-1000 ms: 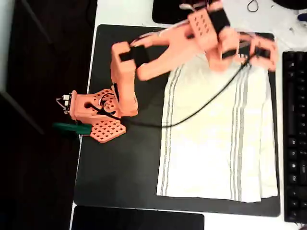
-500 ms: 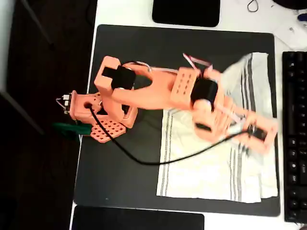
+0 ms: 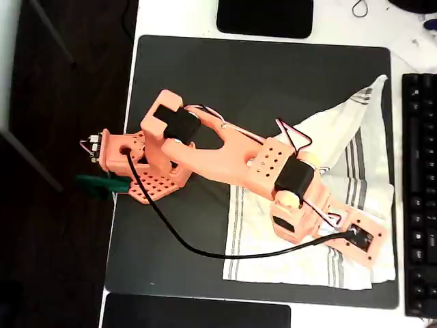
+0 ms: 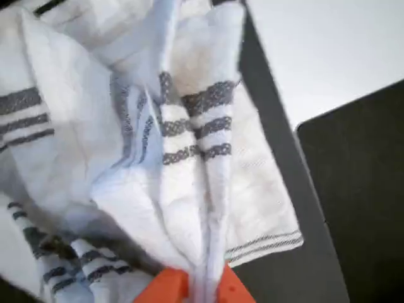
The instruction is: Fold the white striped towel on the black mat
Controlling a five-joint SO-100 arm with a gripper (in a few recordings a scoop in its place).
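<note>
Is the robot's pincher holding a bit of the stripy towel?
Yes, in the wrist view the gripper is shut on a bunched fold of the white striped towel, which runs up from between its orange fingers.

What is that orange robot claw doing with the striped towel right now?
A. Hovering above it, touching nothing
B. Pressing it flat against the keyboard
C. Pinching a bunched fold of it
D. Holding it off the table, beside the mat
C: in the wrist view the orange jaws are closed on a gathered ridge of the white striped towel, and overhead the gripper sits over the towel's lower right part on the black mat.
</note>
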